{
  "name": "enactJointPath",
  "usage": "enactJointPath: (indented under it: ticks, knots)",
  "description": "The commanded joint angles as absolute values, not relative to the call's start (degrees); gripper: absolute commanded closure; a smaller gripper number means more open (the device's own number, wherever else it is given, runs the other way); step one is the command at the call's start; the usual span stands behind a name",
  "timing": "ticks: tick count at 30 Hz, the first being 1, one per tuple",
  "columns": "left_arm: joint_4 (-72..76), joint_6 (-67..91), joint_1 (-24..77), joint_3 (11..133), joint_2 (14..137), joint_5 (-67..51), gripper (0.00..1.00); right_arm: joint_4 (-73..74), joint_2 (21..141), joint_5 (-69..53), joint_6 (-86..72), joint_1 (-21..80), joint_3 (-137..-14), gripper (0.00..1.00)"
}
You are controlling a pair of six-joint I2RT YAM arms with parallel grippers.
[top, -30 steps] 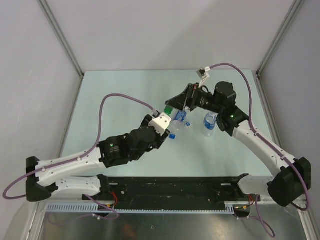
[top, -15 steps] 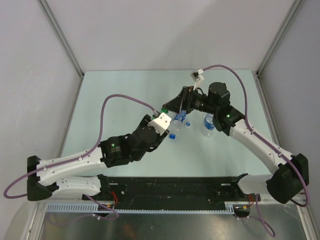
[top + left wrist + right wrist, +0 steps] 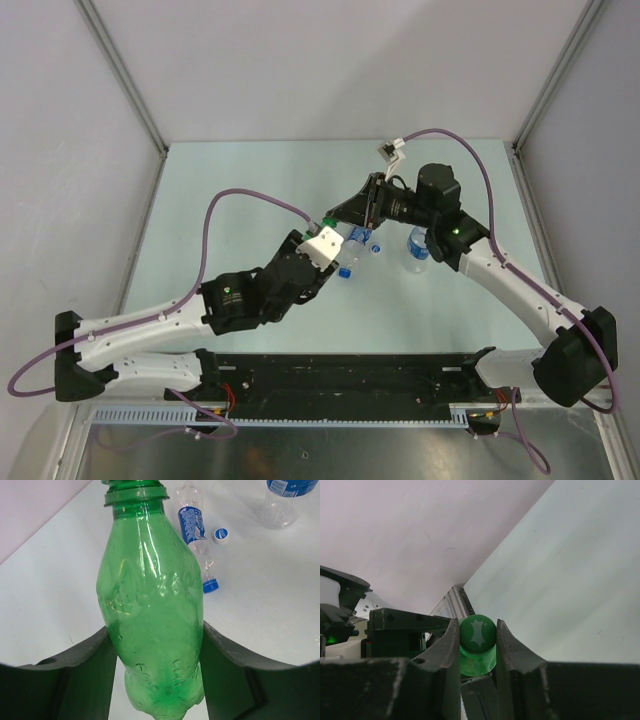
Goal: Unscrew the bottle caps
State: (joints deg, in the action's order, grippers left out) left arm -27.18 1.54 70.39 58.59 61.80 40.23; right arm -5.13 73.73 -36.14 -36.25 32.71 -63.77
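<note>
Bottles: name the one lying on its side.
The clear blue-capped bottle lies flat; the green bottle is gripped, the other clear bottle stands upright.

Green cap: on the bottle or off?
On, it seems: the green cap sits atop the neck of the green bottle, gripped between the right jaws.

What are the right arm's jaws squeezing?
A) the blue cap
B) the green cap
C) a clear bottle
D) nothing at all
B: the right wrist view shows the green cap pinched between the right arm's jaws, while the left arm's jaws hold the green bottle.
</note>
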Motion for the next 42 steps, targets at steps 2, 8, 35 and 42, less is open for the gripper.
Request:
enactJointPath:
  ticks: [2, 8, 35, 42]
  knots:
    - [-25.2, 2.1, 70.7, 60.1, 59.6, 39.2, 1.0, -8.9, 73.4, -39.6, -35.4, 32.6, -66.2, 1.0]
    - [-24.8, 2.5, 69.1, 59.7, 59.1, 32.2, 1.0, -10.0, 72.5, -42.2, -33.6, 32.2, -66.2, 1.0]
    - [-5.1, 10.6, 47.1, 50.9, 51.1, -45.1, 1.0, -16.2, 65.0, -63.0, -22.7, 32.0, -66.2, 1.0]
    - [8.5, 17.0, 44.7, 47.3, 48.2, -57.0, 1.0, -17.7, 63.5, -66.6, -22.5, 32.1, -66.2, 1.0]
